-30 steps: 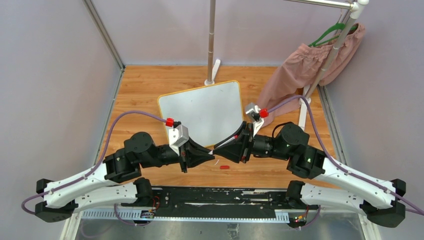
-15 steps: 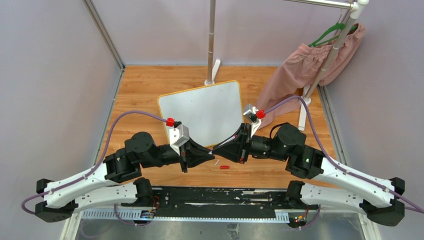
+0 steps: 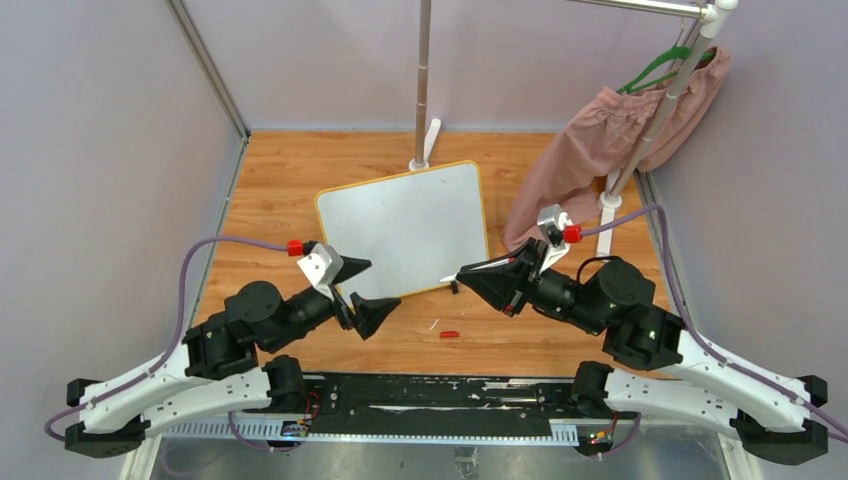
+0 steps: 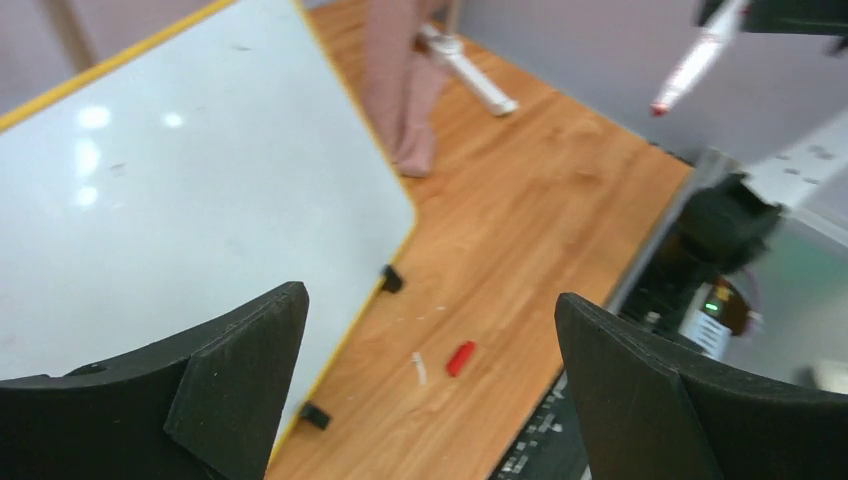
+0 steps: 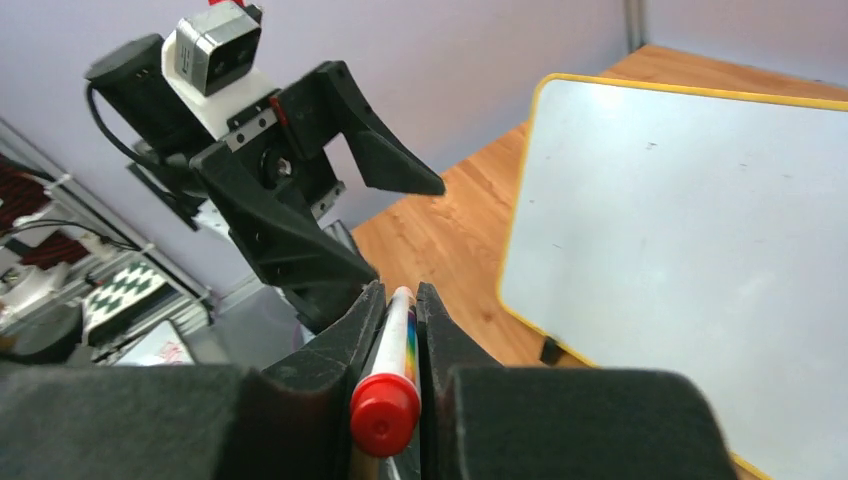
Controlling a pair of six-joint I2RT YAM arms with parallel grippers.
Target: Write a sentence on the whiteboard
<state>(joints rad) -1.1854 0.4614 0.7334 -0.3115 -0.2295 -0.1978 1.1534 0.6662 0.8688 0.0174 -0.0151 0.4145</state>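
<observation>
I saw a red marker cap (image 3: 449, 334) lying on the wooden table (image 3: 280, 170) beside a small white scrap (image 3: 432, 323), with pink shorts (image 3: 590, 150) hanging from a green hanger (image 3: 655, 68).

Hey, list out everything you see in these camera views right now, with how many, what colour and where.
whiteboard: one, white with yellow rim, blank, mid table
table: one, wooden
marker: one, white barrel, red end, held in right gripper
marker cap: one, red, on table near the whiteboard's near edge
white scrap: one, beside the cap
pink garment: one, on a green hanger, far right
metal pole: one, behind the whiteboard
left gripper: open, empty, at the whiteboard's near left corner
right gripper: shut on the marker
</observation>
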